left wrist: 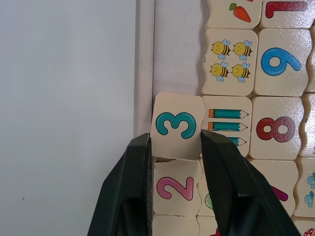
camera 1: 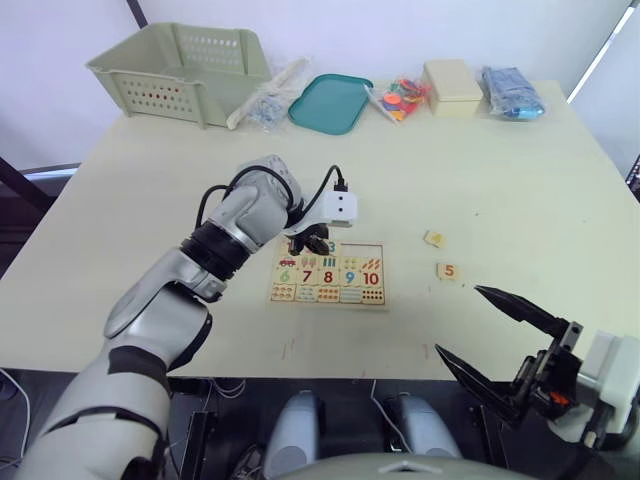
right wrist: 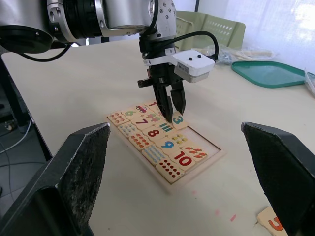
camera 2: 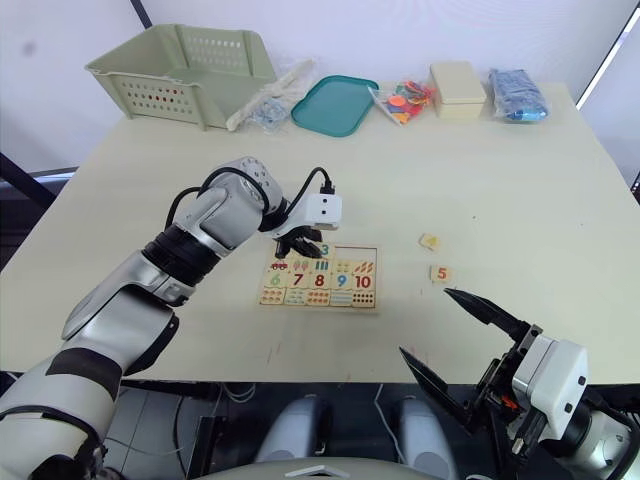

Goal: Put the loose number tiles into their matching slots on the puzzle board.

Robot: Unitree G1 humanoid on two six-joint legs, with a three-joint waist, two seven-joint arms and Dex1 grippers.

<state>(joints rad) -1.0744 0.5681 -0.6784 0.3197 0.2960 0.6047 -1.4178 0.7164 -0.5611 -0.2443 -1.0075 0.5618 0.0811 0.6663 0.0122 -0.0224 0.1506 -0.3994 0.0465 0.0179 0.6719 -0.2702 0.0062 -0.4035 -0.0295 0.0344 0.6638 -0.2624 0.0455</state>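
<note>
Right now the 3 tile (left wrist: 175,126) sits between the fingers of the left claw (left wrist: 175,147), over the top row of the board (camera 1: 372,301). It lies a little crooked, one edge riding over the 2 tile (left wrist: 174,189) just beside it, so it looks not yet seated. The fingers flank it closely; whether they pinch it or have let go I cannot tell. Just beyond the tile, bare slots (left wrist: 177,49) wait, likely for 4 and 5. The claw comes down from above at a slant. Well off to the claw's right on the table (camera 1: 150,200) lie the 5 tile (camera 1: 449,271) and another tile (camera 1: 434,238), digit unreadable. The right claw (camera 1: 478,325) hangs spread wide and empty near the table's front edge, just short of the 5, probably ready to fetch it.
</note>
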